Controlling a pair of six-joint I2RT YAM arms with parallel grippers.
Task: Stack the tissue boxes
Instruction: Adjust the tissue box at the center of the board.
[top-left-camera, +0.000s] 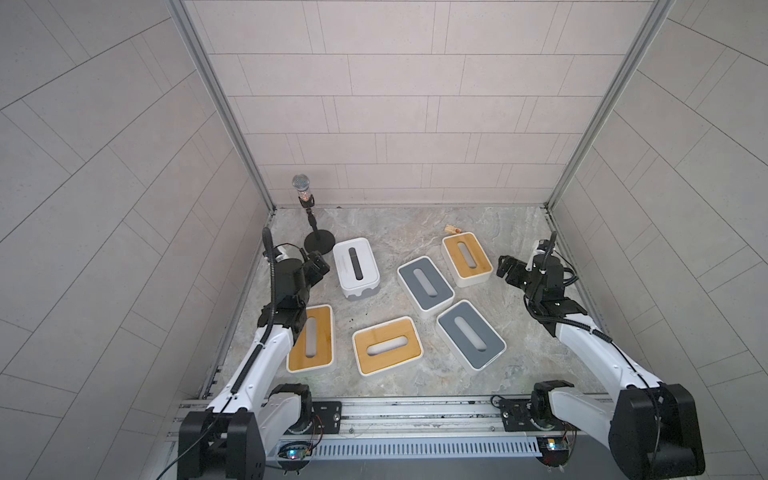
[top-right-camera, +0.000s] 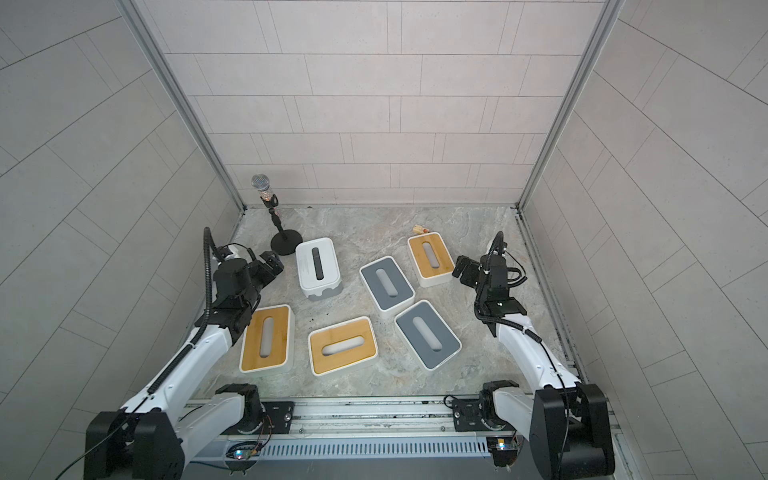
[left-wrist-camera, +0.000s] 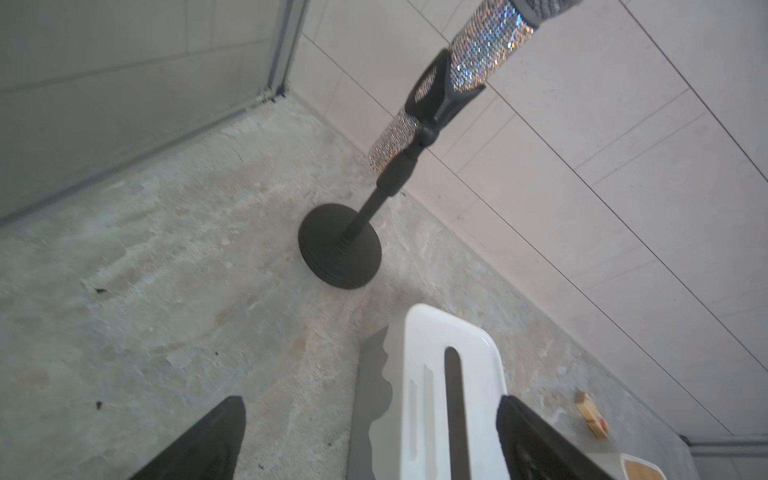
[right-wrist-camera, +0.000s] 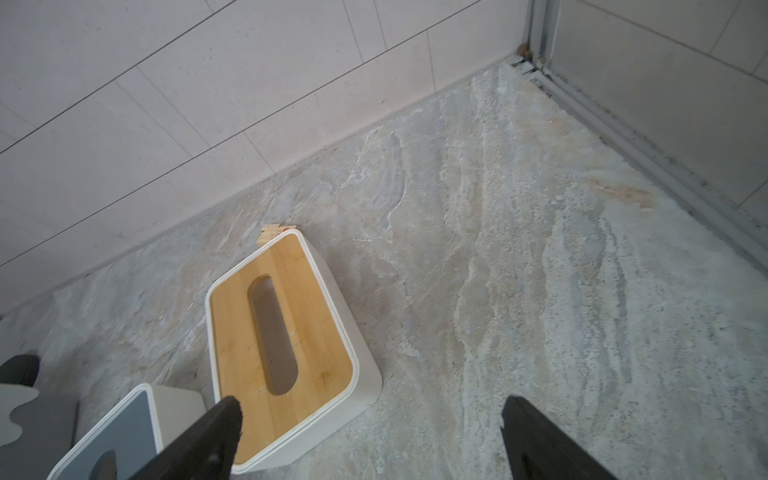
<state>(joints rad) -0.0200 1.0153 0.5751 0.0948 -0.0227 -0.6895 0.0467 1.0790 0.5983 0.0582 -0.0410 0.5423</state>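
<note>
six tissue boxes (top-left-camera: 424, 282) lay unstacked, centre-frame, on the marble table (top-left-camera: 390, 232): 3 bamboo-topped, 2 grey-topped, 1 all-white box (top-left-camera: 355, 266). left gripper (top-left-camera: 321, 266) & right gripper (top-left-camera: 503, 266), at frame sides, hung w/ jaws apart, empty.

Microphone stand (top-left-camera: 319, 246) at table (top-left-camera: 407, 224) rear. One tissue box (top-left-camera: 345, 266) just right of it; five more tissue boxes (top-left-camera: 411, 276) before and rightward; wooden block (top-left-camera: 451, 228) behind the far bamboo box.

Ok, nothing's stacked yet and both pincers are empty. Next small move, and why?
Probably move the right pincer over the far bamboo box and lower onto it: the jaws stand open and empty, that box sits just beside them, and nothing lies on it.
</note>
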